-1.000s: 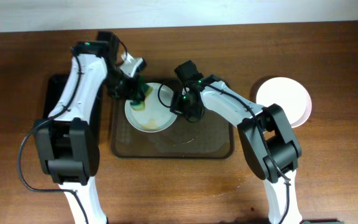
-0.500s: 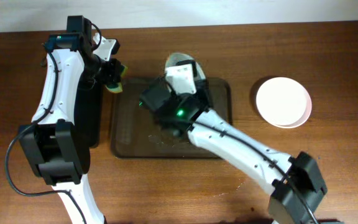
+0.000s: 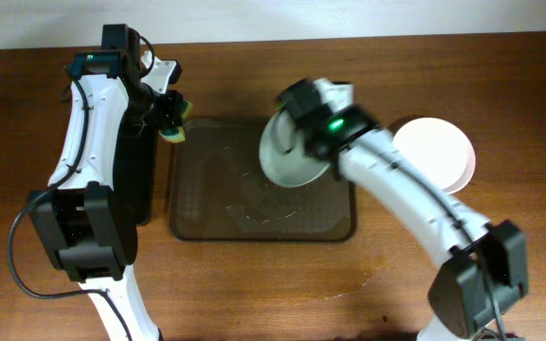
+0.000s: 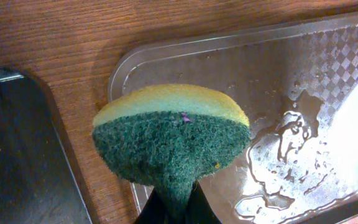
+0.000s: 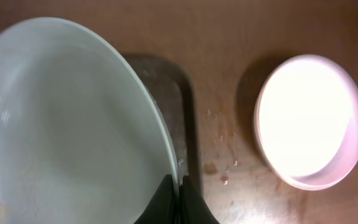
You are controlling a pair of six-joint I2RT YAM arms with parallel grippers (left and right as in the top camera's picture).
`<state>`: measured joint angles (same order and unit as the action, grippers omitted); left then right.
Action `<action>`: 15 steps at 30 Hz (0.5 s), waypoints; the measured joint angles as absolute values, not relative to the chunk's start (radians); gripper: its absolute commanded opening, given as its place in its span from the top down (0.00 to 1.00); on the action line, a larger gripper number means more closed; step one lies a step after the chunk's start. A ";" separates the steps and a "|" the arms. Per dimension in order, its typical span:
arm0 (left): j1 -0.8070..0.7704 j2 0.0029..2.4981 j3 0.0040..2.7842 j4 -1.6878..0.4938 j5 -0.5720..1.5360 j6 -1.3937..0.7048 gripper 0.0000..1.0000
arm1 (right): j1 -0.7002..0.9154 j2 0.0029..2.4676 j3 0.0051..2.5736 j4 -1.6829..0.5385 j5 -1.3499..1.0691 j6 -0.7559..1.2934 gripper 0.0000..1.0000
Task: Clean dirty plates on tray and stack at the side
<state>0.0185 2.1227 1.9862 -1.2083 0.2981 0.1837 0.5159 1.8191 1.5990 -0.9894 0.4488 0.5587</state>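
Right fingers, clamped on the plate's rim, have lifted it off the tray toward the stack near the desk's right edge; left fingers pinch the sponge aside

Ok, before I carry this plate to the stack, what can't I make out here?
Stack: plate count unclear; overhead looks straight down on it, right wrist at a slant.
Held plate: overhead view is blurred, so leftover smears are uncertain; its underside shows in no view.
Left gripper: the sponge hides most of it in the left wrist view.
Black tray: largely under the left arm overhead.
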 measured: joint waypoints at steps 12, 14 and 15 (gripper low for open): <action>0.067 2.123 1.986 -1.222 0.075 0.062 0.99 | -0.337 1.794 1.289 -0.791 0.104 0.553 0.92; 0.116 2.123 1.986 -1.223 0.059 0.056 0.99 | -0.334 1.790 1.227 -0.730 0.105 0.553 0.27; 0.158 2.123 1.986 -1.224 0.047 0.056 0.99 | -0.332 1.790 1.193 -0.727 0.103 0.558 0.11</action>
